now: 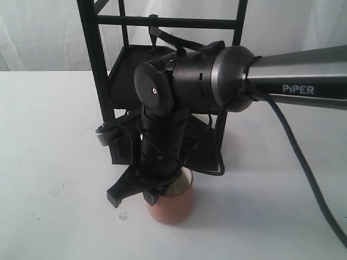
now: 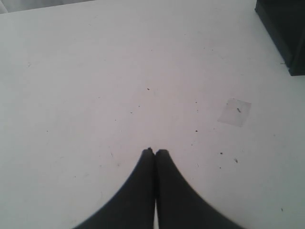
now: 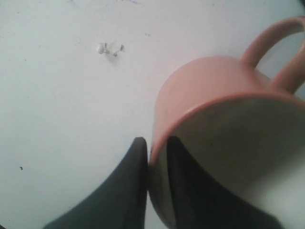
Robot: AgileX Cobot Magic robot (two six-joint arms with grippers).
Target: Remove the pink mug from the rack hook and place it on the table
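Pink mug (image 1: pixel 172 208), its cream inside empty, stands on the white table (image 1: pixel 54 162), rim between right gripper's opening fingers; left gripper (image 2: pixel 155 151) closed, holding nothing.

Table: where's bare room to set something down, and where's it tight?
Widest bare patch: table left of the rack, with only crumbs by the pink mug. Right of the mug is bare too, but the arm's cable hangs above. Crowded: rack front, where the right gripper's opening fingers straddle the mug rim.

Salmon pink against black and white.
The pink mug (image 3: pixel 205 90) is salmon outside and cream-white inside; the rack (image 1: pixel 100 70) is black; the tabletop (image 1: pixel 49 173) is white with small dark specks.
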